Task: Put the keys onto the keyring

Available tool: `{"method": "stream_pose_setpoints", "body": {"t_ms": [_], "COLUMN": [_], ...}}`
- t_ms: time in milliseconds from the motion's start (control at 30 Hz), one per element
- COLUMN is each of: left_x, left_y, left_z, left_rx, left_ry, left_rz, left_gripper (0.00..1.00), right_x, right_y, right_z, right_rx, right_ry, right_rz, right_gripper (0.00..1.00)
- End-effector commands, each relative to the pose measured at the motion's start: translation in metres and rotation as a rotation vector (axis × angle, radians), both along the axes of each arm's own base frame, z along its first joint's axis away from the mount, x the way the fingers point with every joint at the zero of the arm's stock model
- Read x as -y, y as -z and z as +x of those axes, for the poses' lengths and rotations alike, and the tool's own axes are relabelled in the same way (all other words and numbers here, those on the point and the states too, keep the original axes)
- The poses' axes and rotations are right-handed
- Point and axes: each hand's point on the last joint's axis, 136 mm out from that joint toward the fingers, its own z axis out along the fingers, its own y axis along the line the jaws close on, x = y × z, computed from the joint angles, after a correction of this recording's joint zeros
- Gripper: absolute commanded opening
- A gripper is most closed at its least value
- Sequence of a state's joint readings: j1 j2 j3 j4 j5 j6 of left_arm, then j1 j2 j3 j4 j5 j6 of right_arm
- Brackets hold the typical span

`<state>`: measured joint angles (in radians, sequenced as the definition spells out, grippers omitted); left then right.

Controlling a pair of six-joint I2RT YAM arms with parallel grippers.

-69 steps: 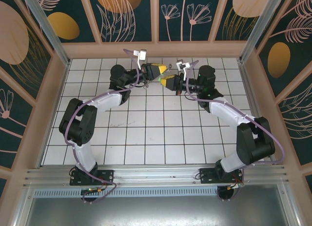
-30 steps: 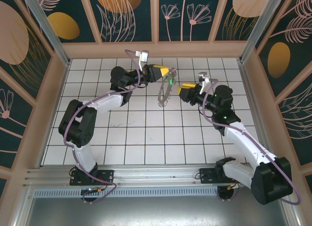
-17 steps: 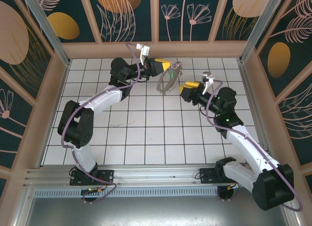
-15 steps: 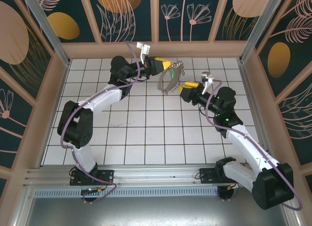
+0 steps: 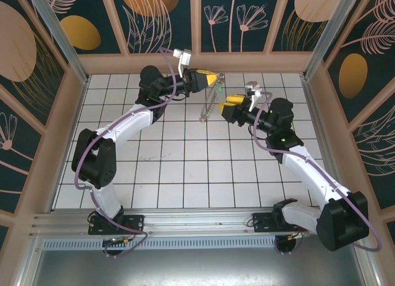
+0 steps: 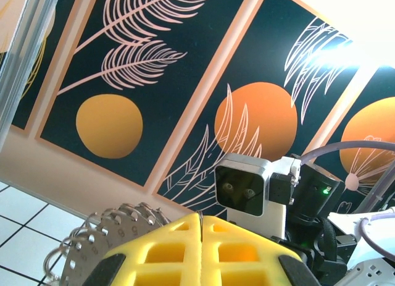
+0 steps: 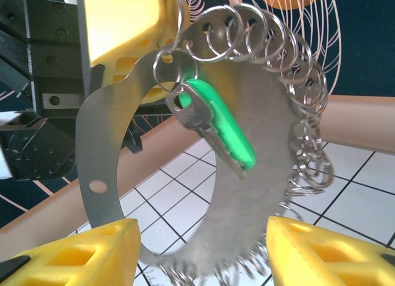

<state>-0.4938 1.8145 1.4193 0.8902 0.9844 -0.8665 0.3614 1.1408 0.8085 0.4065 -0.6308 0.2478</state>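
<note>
— Top external view: where is the keyring (image 5: 208, 105)?
— Up in the air over the white floor (image 5: 185, 168), near the back wall. It hangs down from the left gripper (image 5: 213, 80). We see it from its thin side.
— Is the left gripper holding it?
— Yes. In the right wrist view its yellow fingers (image 7: 123, 26) pinch the top of the keyring (image 7: 99, 144). In the left wrist view the left gripper (image 6: 201, 249) has its two fingers pressed together with no gap. The keyring (image 6: 86, 255) peeks out at the left.
— And the right gripper (image 5: 226, 105)?
— It is just beside the keyring, on its right. In its own view the right gripper (image 7: 202, 236) is spread wide and holds nothing. The keyring sits past its two yellow fingers, across the gap.
— Where is the key (image 7: 219, 131)?
— It has a silver head. It hangs from a small ring (image 7: 174, 70) that goes through the keyring, close to the left gripper. More small rings (image 7: 302, 144) run round the edge.
</note>
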Motion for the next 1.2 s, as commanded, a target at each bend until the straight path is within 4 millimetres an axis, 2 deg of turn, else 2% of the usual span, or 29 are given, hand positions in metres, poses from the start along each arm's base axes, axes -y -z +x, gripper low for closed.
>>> {"method": "stream_pose_setpoints", "body": {"t_ms": [0, 700, 900, 1100, 1167], "left_x": [-0.007, -0.007, -0.007, -0.007, -0.007], "left_y": [-0.020, -0.020, -0.019, -0.019, -0.020], "left_z": [-0.010, -0.016, -0.020, -0.021, -0.021], "left_rx": [0.064, 0.067, 0.074, 0.075, 0.078], "left_ry": [0.000, 0.021, 0.042, 0.046, 0.046], "left_rz": [-0.038, -0.020, -0.012, -0.010, -0.012], "left_gripper": [0.00, 0.00, 0.00, 0.00, 0.00], "right_x": [-0.007, -0.028, -0.027, -0.028, -0.028], "right_y": [-0.011, -0.027, -0.029, -0.031, -0.032], "right_z": [0.002, 0.023, 0.025, 0.022, 0.020], "right_rx": [0.058, 0.117, 0.130, 0.135, 0.136], "right_ry": [-0.034, -0.058, -0.044, -0.056, -0.066], "right_rz": [-0.020, -0.025, -0.031, -0.021, -0.019], "right_gripper": [0.57, 0.57, 0.57, 0.51, 0.46]}}
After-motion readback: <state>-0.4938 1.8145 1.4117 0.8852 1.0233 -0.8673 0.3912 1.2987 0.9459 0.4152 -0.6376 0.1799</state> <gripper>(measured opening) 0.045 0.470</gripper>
